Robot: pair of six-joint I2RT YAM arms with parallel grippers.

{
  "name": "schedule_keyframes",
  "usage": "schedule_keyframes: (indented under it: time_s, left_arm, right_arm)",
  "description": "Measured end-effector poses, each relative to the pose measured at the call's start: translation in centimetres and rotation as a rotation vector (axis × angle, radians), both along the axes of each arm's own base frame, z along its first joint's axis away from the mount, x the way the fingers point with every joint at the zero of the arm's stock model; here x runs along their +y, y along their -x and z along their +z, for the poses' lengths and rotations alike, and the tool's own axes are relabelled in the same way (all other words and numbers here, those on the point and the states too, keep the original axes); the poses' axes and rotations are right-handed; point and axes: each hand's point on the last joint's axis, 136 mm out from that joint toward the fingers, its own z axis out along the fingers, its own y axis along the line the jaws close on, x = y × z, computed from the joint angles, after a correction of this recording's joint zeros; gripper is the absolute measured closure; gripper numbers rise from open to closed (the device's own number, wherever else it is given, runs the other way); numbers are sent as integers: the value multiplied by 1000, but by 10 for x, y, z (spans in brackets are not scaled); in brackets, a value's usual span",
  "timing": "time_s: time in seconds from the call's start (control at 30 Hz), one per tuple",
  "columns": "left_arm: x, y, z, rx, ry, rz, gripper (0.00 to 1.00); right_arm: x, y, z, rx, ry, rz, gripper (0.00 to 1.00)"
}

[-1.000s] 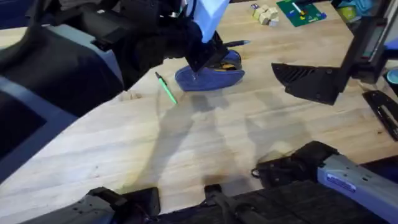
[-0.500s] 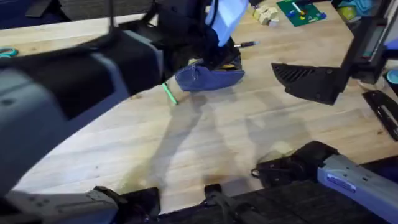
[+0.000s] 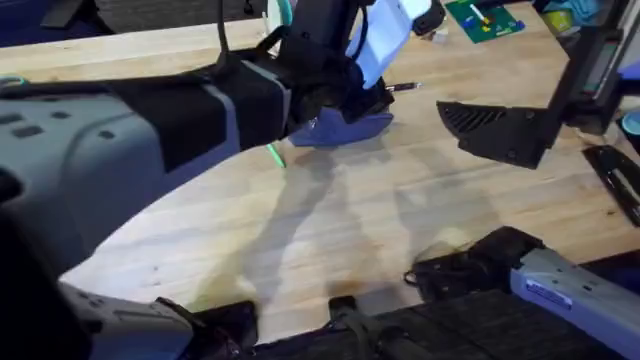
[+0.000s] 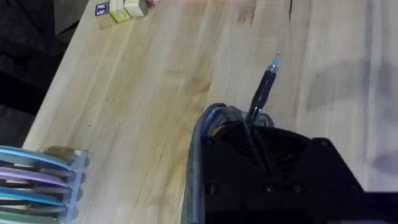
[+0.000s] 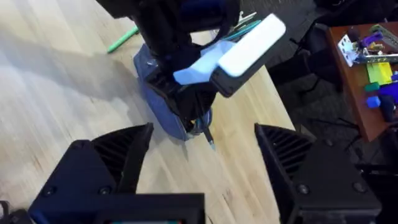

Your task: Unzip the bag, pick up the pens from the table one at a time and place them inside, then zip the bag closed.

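Left gripper [image 5: 198,127] clamps slim dark blue-black pen [image 4: 263,90] over blue-grey fabric pouch [image 3: 352,126]; right gripper [image 5: 202,162] open, well apart; green pen [image 3: 275,155] beside pouch.

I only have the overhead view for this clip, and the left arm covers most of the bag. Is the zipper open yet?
Observer: Yes. In the left wrist view the bag gapes open along its top, and the dark pen lies across its rim with the tip out over the table.
Operator: And the right claw, is it holding anything?
Observer: No. In the right wrist view its fingers are spread wide with nothing between them, facing the bag from a short way off.
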Motion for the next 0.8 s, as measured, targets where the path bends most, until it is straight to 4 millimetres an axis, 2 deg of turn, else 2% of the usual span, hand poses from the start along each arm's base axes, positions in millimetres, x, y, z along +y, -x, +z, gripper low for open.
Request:
schedule_keyframes:
  time_s: [0.23,0.47,0.57,0.6,0.63,0.8]
  left_arm:
    - [-1,-2,-21,28,-31,4,958]
    - [7,-9,-31,39,-68,41,958]
    - [19,-9,-41,76,-107,62,958]
    - [32,-12,-50,108,-142,90,959]
    - [36,-14,-52,118,-153,101,959]
    - [50,-18,-59,144,-179,131,959]
  right_arm:
    - [0,0,0,0,0,0,3]
    - [0,0,0,0,0,0,3]
    - [0,0,0,0,0,0,3]
    - [1,0,0,0,-3,3,3]
    - [1,0,0,0,-4,6,3]
    - [3,1,1,2,-11,16,3]
